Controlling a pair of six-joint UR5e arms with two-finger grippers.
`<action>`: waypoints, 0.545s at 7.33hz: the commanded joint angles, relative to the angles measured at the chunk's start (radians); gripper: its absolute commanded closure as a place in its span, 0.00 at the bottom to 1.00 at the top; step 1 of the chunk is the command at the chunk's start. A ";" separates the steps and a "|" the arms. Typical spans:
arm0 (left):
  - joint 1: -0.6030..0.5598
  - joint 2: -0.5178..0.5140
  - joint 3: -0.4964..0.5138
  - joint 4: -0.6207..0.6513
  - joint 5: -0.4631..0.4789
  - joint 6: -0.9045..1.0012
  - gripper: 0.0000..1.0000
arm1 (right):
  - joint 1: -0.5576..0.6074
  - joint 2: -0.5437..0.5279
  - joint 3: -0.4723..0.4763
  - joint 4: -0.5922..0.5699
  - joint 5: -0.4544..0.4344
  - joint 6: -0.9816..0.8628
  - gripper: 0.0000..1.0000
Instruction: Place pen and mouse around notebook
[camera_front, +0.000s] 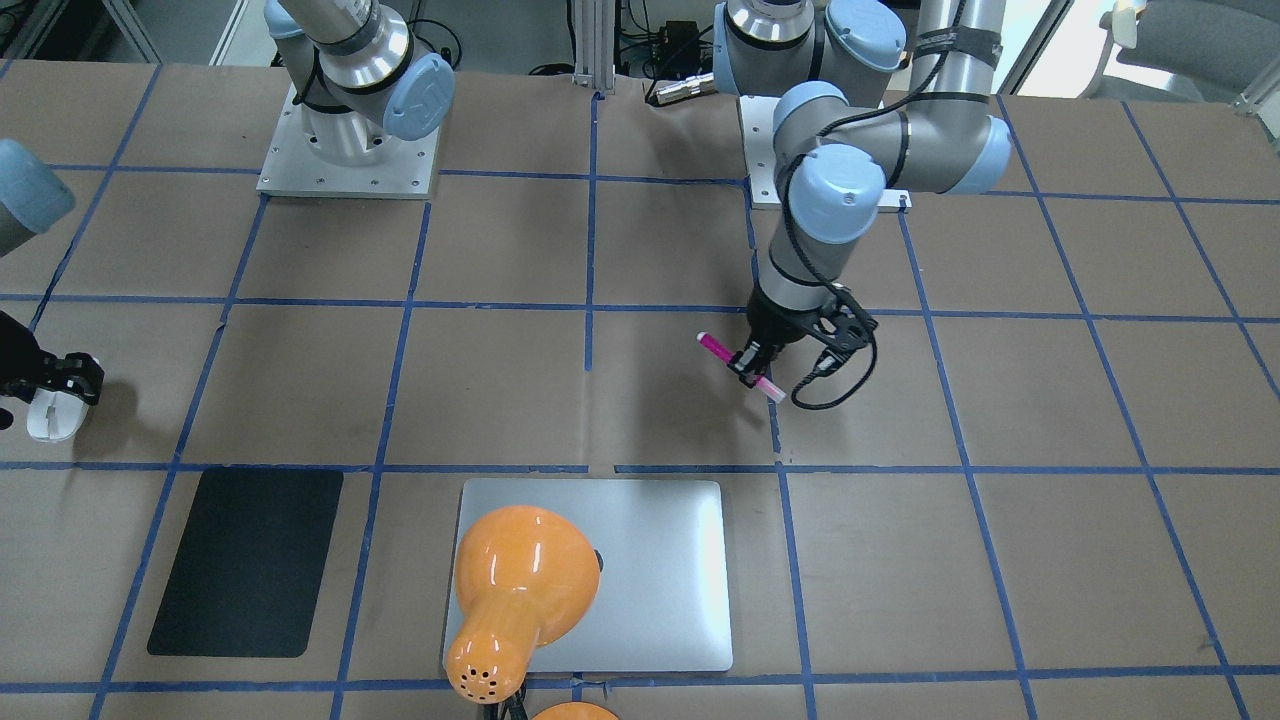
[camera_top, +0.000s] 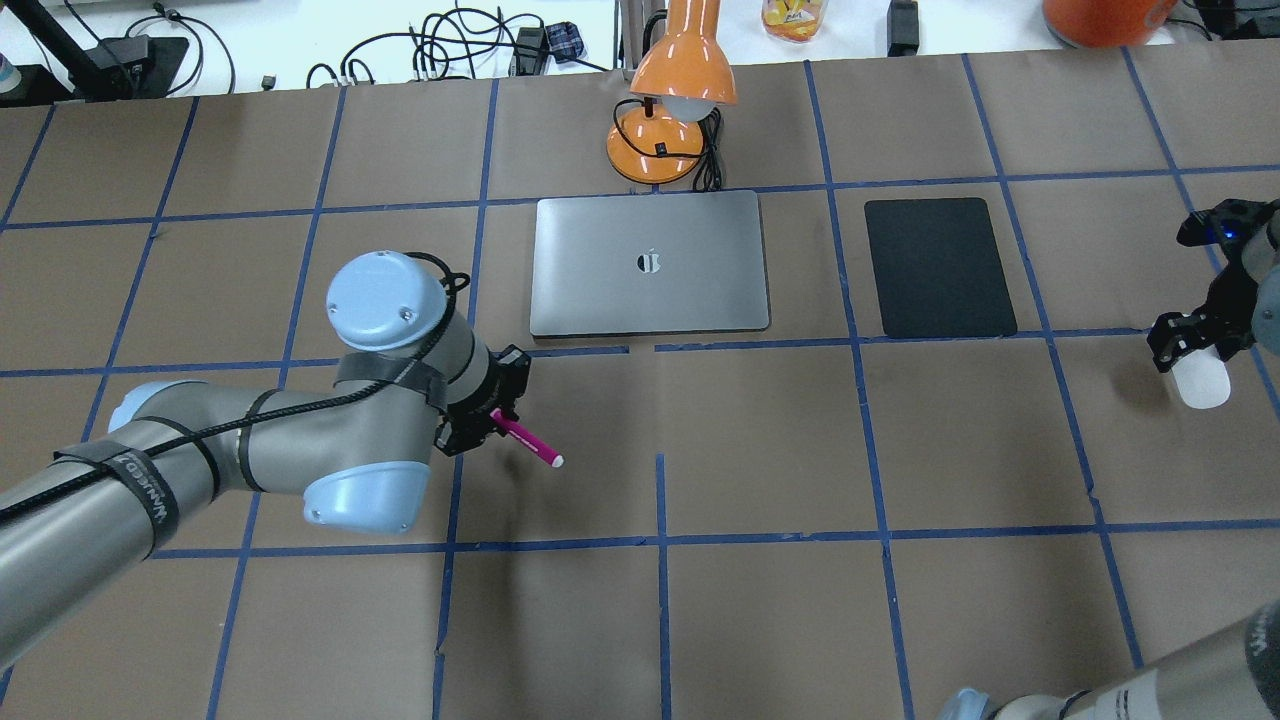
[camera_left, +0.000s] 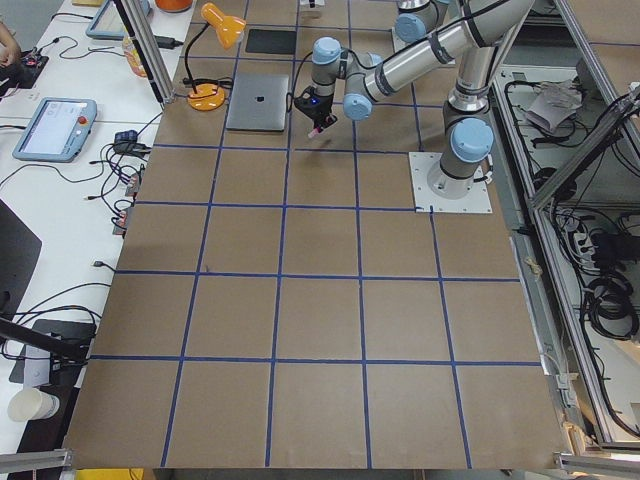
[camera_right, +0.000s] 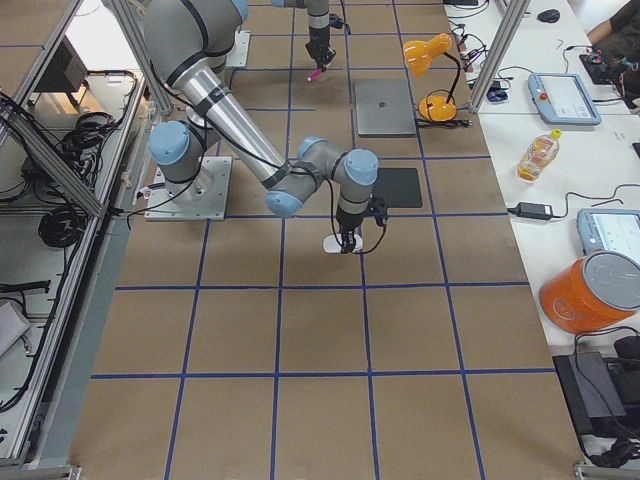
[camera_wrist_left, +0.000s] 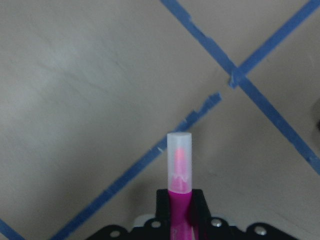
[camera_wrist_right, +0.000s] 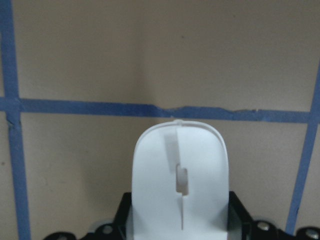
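My left gripper (camera_top: 488, 426) is shut on the pink pen (camera_top: 532, 447), whose pale end sticks out toward the table's middle. It hangs a little above the paper, near the notebook's (camera_top: 650, 265) near-left corner. The left wrist view shows the pen (camera_wrist_left: 179, 160) clamped between the fingers. Far to the right, my right gripper (camera_top: 1190, 348) is shut on the white mouse (camera_top: 1200, 385), just over the table and beyond the black mat. The mouse (camera_wrist_right: 180, 175) fills the lower middle of the right wrist view. The silver notebook (camera_front: 660, 570) lies flat and closed.
A matte black mat (camera_top: 938, 265) lies to the right of the notebook. An orange desk lamp (camera_top: 665, 120) stands behind the notebook, and its head (camera_front: 520, 580) overhangs the lid in the front view. Blue tape lines grid the brown table cover.
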 joint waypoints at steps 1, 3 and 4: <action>-0.127 -0.043 0.018 0.015 0.029 -0.351 1.00 | 0.138 0.002 -0.073 0.060 0.004 0.178 0.70; -0.227 -0.114 0.135 0.004 0.031 -0.565 1.00 | 0.236 0.013 -0.135 0.097 0.032 0.325 0.70; -0.245 -0.154 0.209 -0.063 0.037 -0.599 1.00 | 0.247 0.012 -0.146 0.113 0.090 0.368 0.69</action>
